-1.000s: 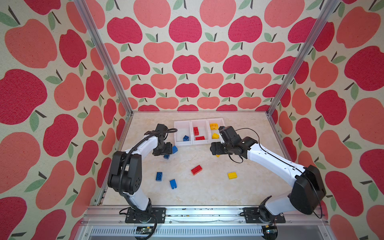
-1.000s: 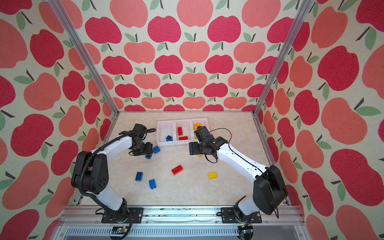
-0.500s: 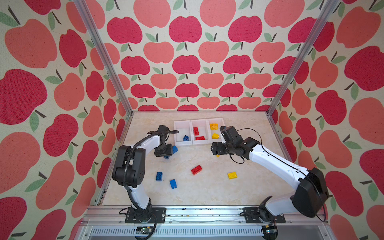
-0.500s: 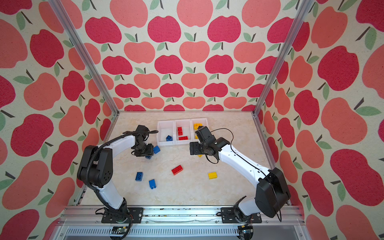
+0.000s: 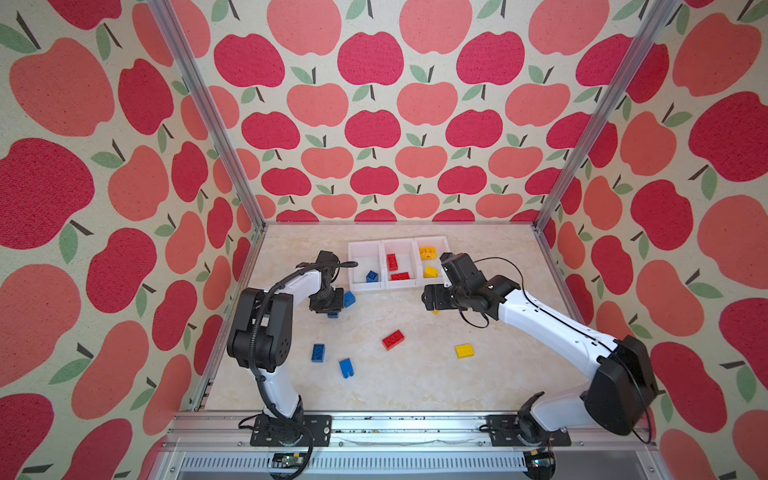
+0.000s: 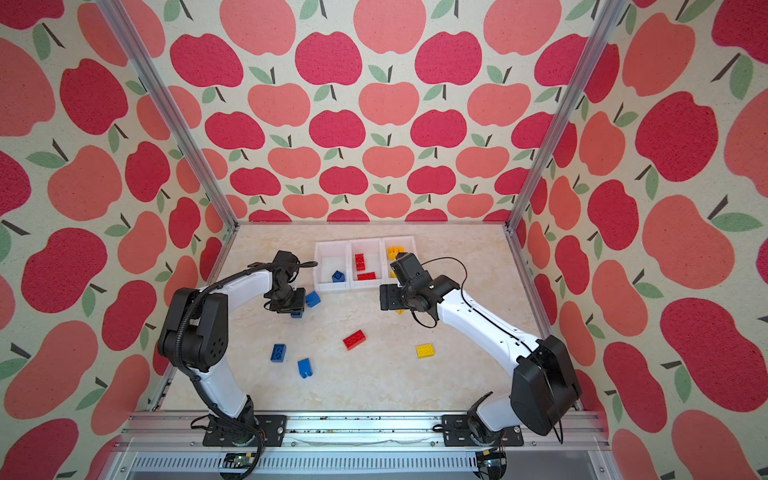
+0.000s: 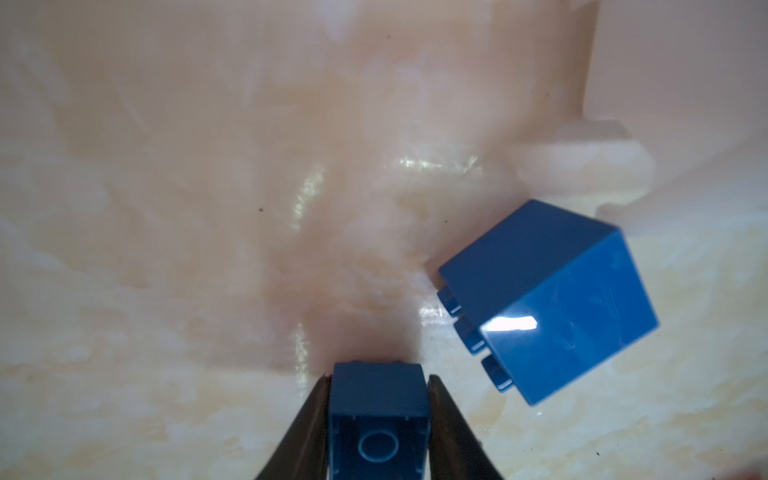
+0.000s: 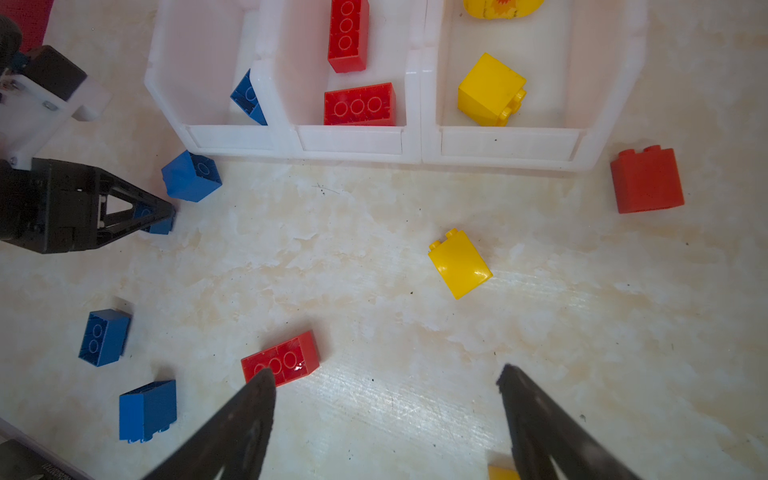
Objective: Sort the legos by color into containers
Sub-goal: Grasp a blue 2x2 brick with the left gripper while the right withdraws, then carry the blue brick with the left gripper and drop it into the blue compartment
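Legos (image 5: pixel 392 339) dot a glossy cream marbled tabletop (image 5: pixel 415 386) inside 3 apple-patterned walls (image 5: pixel 374 124).

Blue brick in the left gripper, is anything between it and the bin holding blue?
Yes: another blue brick lies on its side between the held blue brick and the leftmost bin's front corner.

My left gripper (image 7: pixel 379 376) has eased down a little, and its jaws, about half apart a second ago, have now pinched onto the small blue brick (image 7: pixel 379 419) lying between the tips. Behind the tool, that arm's black elbow link (image 5: pixel 257 332) has shifted slightly forward, toward the gripper.
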